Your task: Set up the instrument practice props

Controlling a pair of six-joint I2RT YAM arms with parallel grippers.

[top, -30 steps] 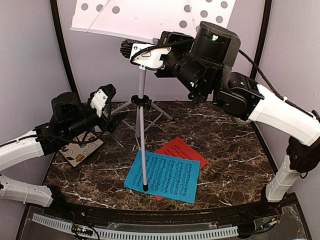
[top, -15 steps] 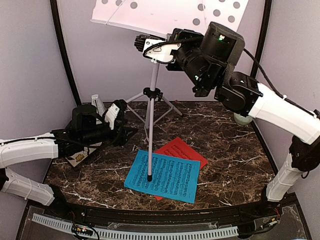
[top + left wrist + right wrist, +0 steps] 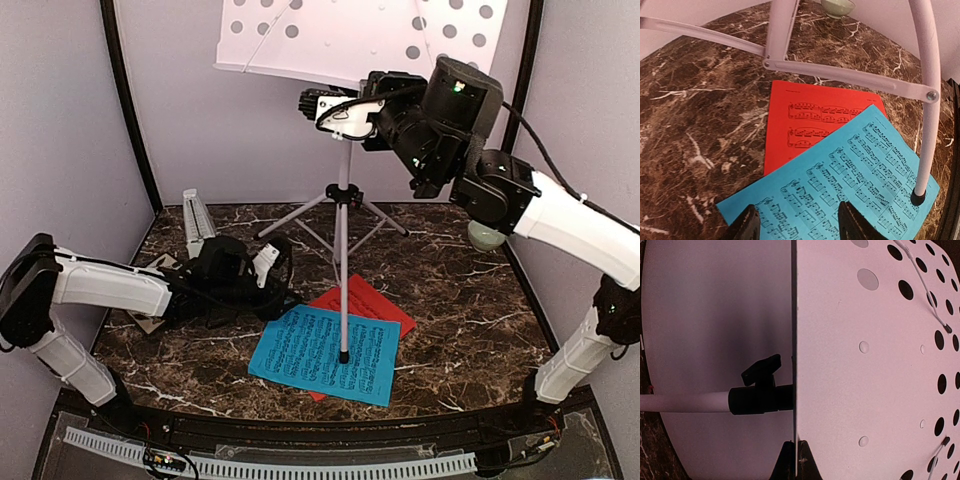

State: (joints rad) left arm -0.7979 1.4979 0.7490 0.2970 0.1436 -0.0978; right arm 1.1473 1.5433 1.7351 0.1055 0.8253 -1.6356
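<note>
Floral coaster (image 3: 143, 322) far left, small green bowl (image 3: 487, 237) far right, on marble table (image 3: 450, 295).

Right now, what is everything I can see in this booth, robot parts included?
music stand: one, white with a perforated desk, mid-table, front foot on the blue sheet
blue sheet: one, blue printed music, near middle, overlapping the red sheet
red sheet: one, red-orange, partly under the blue one
metronome: one, pale grey, back left
coaster: one, floral, left side, mostly hidden by the left arm
bowl: one, pale green, right, behind the right arm
table: one, dark marble
left fingers: two, black, apart, low over the blue sheet
right fingers: two, closed on the stand's desk edge
</note>
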